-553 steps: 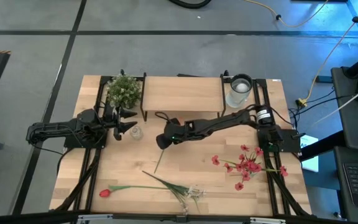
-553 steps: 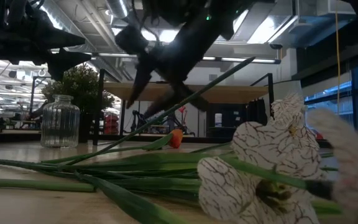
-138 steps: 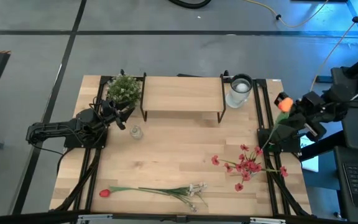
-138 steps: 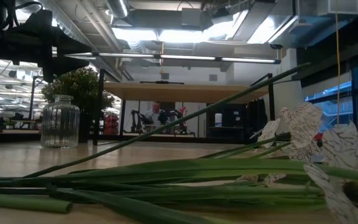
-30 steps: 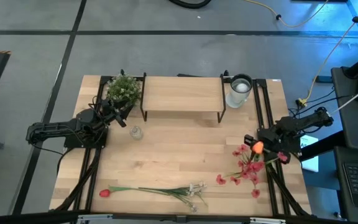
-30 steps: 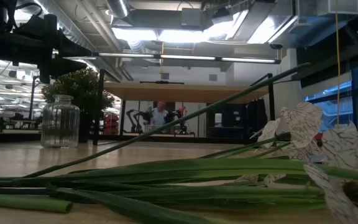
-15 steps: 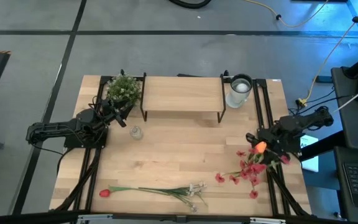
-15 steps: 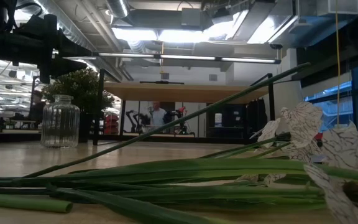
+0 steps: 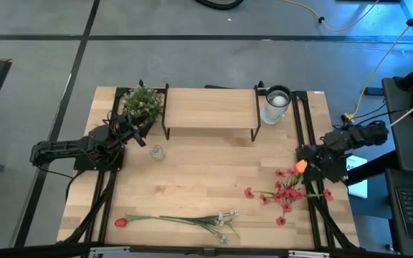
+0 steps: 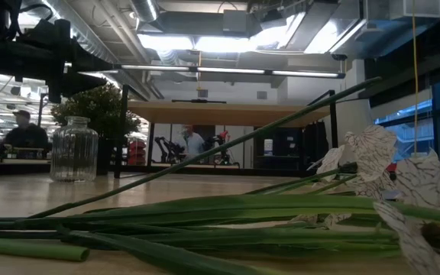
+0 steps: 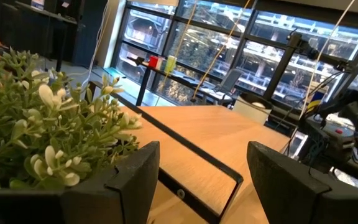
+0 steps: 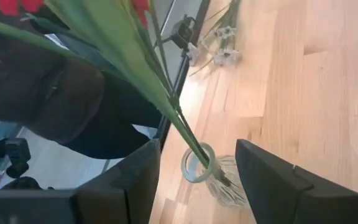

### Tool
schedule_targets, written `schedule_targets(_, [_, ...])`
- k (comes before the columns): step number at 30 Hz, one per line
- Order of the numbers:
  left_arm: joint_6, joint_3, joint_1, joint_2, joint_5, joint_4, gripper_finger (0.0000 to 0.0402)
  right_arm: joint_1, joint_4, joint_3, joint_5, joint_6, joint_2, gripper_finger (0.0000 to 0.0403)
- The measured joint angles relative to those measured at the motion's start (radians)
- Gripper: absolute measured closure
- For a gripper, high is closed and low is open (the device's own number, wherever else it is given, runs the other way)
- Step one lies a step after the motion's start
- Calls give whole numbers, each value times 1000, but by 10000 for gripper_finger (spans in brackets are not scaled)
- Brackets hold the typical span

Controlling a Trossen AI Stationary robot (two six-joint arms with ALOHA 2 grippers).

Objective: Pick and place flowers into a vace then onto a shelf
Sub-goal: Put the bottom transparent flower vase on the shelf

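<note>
Since a second before, my right claw had drawn back toward the tabletop's right edge, leaving the orange tulip; the red spray had shifted too. My left claw, spread, waited by the plant.

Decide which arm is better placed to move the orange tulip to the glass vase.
Probably the right: the orange tulip lies at the right gripper, far across the table from the left gripper, which waits by the glass vase.
</note>
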Motion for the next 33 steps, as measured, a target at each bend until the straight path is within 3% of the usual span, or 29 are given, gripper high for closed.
schedule_targets(11, [0,0,0,0,0,-8,166,6,-16,65,-29,51,235,193])
schedule_targets(15, [0,0,0,0,0,-8,166,31,-201,182,-20,102,352,193])
schedule_targets(21, [0,0,0,0,1,-8,166,70,-438,351,90,254,446,193])
schedule_targets(24, [0,0,0,0,1,-8,166,93,-457,364,109,314,474,193])
schedule_targets(33, [0,0,0,0,23,-9,166,244,-373,328,124,230,610,193])
